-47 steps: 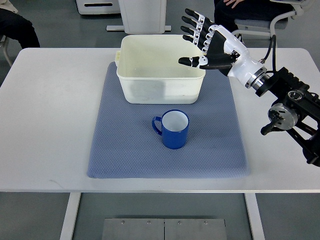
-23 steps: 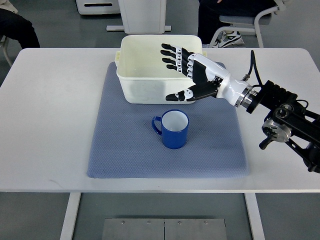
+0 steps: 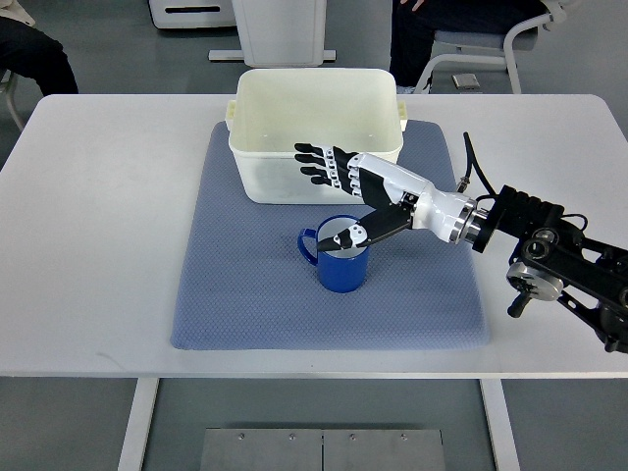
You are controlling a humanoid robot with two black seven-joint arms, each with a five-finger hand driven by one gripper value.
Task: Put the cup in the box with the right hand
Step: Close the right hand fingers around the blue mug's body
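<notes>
Where the white table (image 3: 88,245) meets the camera's side at six o'clock, its front edge runs bare, and broad open surface lies to nine o'clock and three o'clock of the blue mat (image 3: 245,304). One mat sits at the table's middle; its near strip is free, with clear room between its front edge and the cup.

One blue cup (image 3: 339,260) stands upright on the mat, a little toward the near half, its handle pointing to nine o'clock and its white inside showing. One cream box (image 3: 314,123) stands at twelve o'clock of the cup, near it but apart; its far part reaches past the mat's far edge.

One robot arm shows, entering from three o'clock. Its black elbow and wrist hardware hang over the table's right side, and the white forearm slants toward ten o'clock. The right hand (image 3: 358,196) is spread wide and holds nothing: four fingers (image 3: 319,165) lie fanned toward nine o'clock against the box's near wall as seen from above, while the thumb tip sits over the cup's mouth. Whether the thumb touches the rim cannot be told.

Beyond the table, at twelve o'clock, stand a white pedestal (image 3: 280,29) and a chair (image 3: 471,59) on grey floor.
</notes>
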